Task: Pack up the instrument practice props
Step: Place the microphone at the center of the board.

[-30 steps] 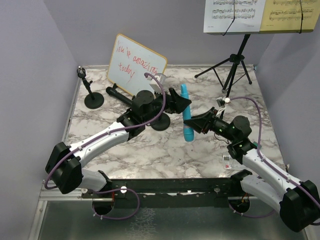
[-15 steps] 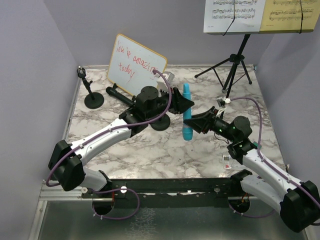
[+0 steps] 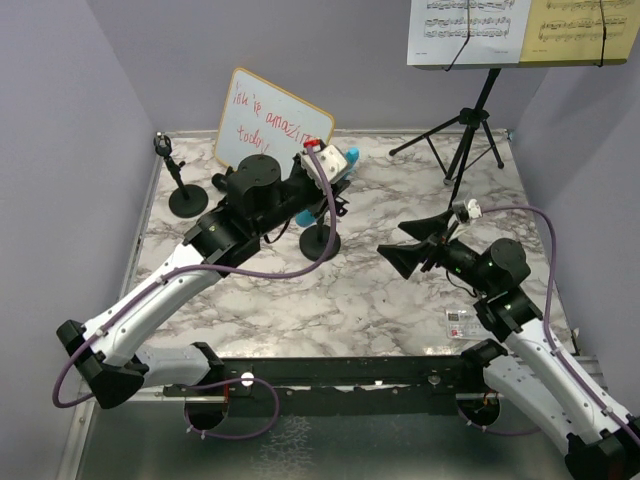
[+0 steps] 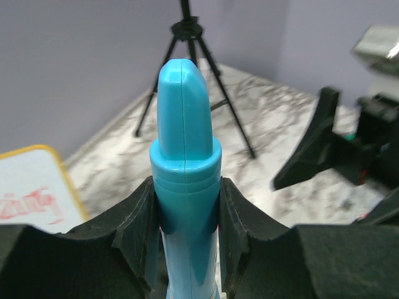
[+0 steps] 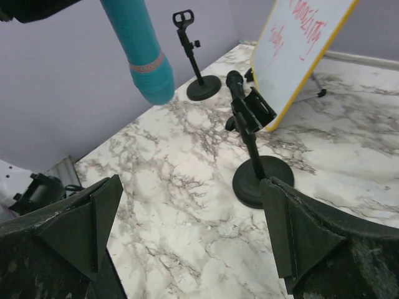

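My left gripper (image 4: 187, 187) is shut on the blue microphone (image 4: 184, 124), which is held in the air in front of the whiteboard; in the top view the gripper (image 3: 332, 180) hides most of the microphone (image 3: 350, 157). My right gripper (image 3: 395, 240) stands open and empty to the right of it, above the table. One mic holder (image 3: 320, 242) stands below the left gripper, also in the right wrist view (image 5: 262, 177). The other holder (image 3: 188, 200) is at the far left. A black microphone (image 5: 234, 80) lies by the whiteboard. White (image 3: 468, 30) and yellow (image 3: 585, 30) sheet music rest on the tripod music desk (image 3: 465, 140).
The wood-framed whiteboard (image 3: 270, 130) with red writing leans at the back left. A small flat item (image 3: 460, 322) lies near the right arm's base. Grey walls close in the table on three sides.
The right gripper has let go of the blue microphone, opened wide and drawn back to the right. The left gripper closed on the microphone and carried it left and back toward the whiteboard.
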You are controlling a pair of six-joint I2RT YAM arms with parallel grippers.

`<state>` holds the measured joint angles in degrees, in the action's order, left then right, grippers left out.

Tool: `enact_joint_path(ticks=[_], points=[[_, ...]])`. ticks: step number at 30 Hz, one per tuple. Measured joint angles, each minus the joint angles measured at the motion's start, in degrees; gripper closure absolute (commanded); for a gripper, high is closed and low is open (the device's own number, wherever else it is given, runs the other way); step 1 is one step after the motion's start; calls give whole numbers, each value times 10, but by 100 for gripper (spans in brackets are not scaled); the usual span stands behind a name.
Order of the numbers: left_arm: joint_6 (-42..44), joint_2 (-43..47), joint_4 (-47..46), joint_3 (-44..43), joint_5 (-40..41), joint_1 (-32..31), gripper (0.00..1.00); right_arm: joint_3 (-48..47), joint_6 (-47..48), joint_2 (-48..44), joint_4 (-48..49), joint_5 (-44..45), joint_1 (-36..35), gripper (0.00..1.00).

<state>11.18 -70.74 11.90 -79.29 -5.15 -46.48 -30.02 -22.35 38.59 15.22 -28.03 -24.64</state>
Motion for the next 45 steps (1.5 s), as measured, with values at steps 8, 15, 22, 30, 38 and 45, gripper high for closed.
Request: enact_joint_path(ticks=[8, 15, 22, 30, 38, 45], points=[[295, 68, 33, 114, 125, 6, 100, 4, 35, -72, -52, 57, 0, 0], [441, 60, 55, 215, 139, 143, 100, 11, 45, -103, -52, 68, 0, 0], [535, 56, -19, 334, 114, 235, 100, 12, 45, -104, -52, 68, 0, 0], [632, -31, -158, 410, 99, 292, 100, 20, 45, -106, -52, 68, 0, 0], [725, -151, -182, 396, 84, 299, 100, 22, 45, -101, -52, 68, 0, 0], [771, -212, -185, 378, 75, 296, 99, 23, 45, -95, -52, 68, 0, 0]])
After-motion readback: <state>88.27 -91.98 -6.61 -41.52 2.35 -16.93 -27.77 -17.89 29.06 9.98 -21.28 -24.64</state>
